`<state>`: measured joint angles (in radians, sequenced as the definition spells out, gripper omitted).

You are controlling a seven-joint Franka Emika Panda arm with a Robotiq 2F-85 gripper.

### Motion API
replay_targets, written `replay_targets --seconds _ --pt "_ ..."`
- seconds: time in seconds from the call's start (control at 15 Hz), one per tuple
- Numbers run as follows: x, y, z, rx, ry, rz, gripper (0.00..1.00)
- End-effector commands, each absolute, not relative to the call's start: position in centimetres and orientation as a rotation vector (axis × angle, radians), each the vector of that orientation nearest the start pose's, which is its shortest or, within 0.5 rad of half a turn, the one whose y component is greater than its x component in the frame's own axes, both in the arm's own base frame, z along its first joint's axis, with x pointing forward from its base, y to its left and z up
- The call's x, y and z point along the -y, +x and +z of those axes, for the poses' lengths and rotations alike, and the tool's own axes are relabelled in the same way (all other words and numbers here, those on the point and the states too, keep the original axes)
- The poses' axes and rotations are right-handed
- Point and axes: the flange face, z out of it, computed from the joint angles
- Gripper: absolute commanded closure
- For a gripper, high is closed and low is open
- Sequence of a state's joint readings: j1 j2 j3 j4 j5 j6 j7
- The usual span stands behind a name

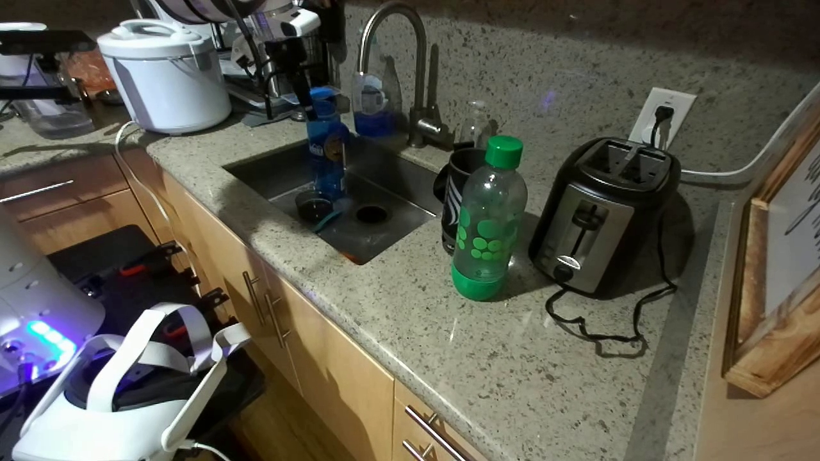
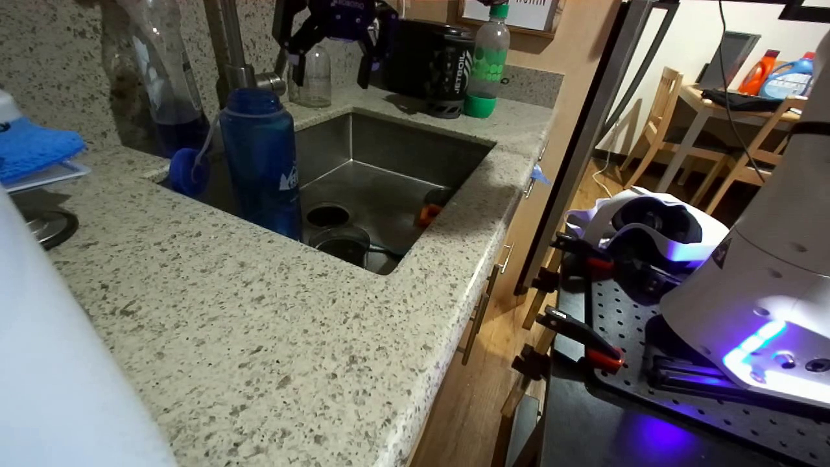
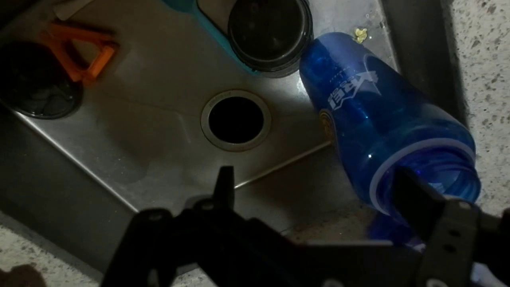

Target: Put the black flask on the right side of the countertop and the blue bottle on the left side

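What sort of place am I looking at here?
Most likely a kitchen, perhaps in a home: a steel sink is set into a speckled countertop, and a toaster stands on it.

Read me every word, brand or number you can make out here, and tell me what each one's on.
"JETBOIL": on the black flask, in an exterior view.
"REI": on the blue bottle, in the wrist view; smaller letters beside it are blurred.
"ROBOTIQ": on the end effector, in an exterior view.
Framed sign: cut off, can't be read.
Drain rim and clear bottle label: too blurred to read.
No readable numbers.
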<state>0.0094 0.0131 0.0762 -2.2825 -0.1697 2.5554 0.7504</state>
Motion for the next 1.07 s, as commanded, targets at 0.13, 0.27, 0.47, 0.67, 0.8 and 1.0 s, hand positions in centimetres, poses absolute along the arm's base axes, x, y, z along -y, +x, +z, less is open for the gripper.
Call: replay_targets --seconds 0.13,0.27,0.47,0.67,0.8,1.0 --pt "-5.9 55.7 40.0 -0.798 -2.946 -0.509 0.00" --pt "-5.9 56.3 40.0 -0.802 -2.940 -0.505 0.00" --pt "-6.2 57.3 39.7 -0.802 -2.944 -0.493 0.00" --pt "-6.7 58.4 39.2 -0.797 -2.955 -0.479 0.00" --pt "-7.0 59.2 38.7 -0.793 -2.961 -0.467 0.00" --pt "-7.2 60.0 37.8 -0.799 -2.969 -0.445 0.00"
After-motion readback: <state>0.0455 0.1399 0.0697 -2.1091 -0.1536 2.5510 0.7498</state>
